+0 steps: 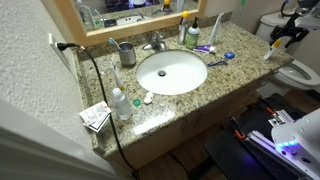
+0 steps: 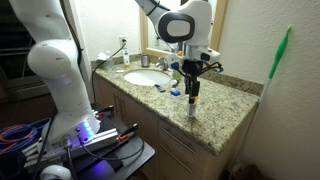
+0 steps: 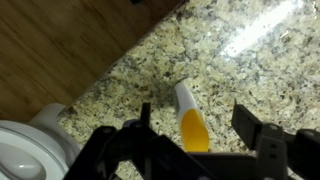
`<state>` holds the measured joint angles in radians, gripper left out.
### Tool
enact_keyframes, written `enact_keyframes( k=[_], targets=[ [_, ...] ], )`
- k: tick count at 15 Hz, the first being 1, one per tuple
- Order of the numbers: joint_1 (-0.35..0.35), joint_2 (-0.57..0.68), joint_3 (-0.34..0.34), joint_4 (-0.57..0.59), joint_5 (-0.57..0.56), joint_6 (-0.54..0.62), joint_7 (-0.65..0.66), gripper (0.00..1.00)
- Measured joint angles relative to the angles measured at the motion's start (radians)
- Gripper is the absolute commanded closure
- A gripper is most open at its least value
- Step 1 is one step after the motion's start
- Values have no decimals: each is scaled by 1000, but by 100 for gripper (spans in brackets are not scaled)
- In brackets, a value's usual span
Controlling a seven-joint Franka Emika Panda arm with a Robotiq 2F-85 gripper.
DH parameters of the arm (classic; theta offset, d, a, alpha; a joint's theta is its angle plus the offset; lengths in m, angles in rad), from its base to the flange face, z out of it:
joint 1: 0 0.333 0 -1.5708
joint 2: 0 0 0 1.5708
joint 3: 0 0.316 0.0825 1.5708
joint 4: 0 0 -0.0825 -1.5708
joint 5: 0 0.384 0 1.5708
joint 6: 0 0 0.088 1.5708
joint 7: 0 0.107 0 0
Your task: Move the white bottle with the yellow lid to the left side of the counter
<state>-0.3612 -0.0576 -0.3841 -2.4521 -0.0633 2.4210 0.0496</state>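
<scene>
Nearest my wrist camera, the black Robotiq gripper (image 3: 193, 120) hangs with its two fingers spread wide and released. The one small slim white plastic bottle with the yellow lid (image 3: 187, 105) stands between them, and as far as I can see it touches neither. Under it runs the one speckled tan-brown granite counter (image 3: 230, 50). The bottle stands on the bare end of that counter, the end beside the one white toilet (image 3: 20, 150). It is near the edge and well apart from the single oval white sink (image 1: 172, 72) and the one chrome faucet (image 1: 155, 43). In an exterior view I count one clear bottle with a white cap (image 1: 120, 103) at the far end of the counter. One green-and-white bottle (image 1: 192, 35) stands behind the sink, one metal cup (image 1: 127, 52) near the faucet, and one small printed box (image 1: 95, 117) just beside the clear bottle. Any writing on the labels is too small for me to read.
</scene>
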Motion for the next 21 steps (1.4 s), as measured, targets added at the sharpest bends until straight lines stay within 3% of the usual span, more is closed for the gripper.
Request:
enact_keyframes(
  k=[3,4,5,7,16,21],
  targets=[
    [-3,16,-3,0,-11,47,26,0],
    [-4,21,-3,0,-15,62,34,4],
    [-6,26,-5,0,-21,71,44,26],
    [-6,33,-6,0,-27,79,50,32],
    [-5,39,-6,1,-12,82,60,95],
    [10,-32,14,26,109,32,43,94]
  ],
)
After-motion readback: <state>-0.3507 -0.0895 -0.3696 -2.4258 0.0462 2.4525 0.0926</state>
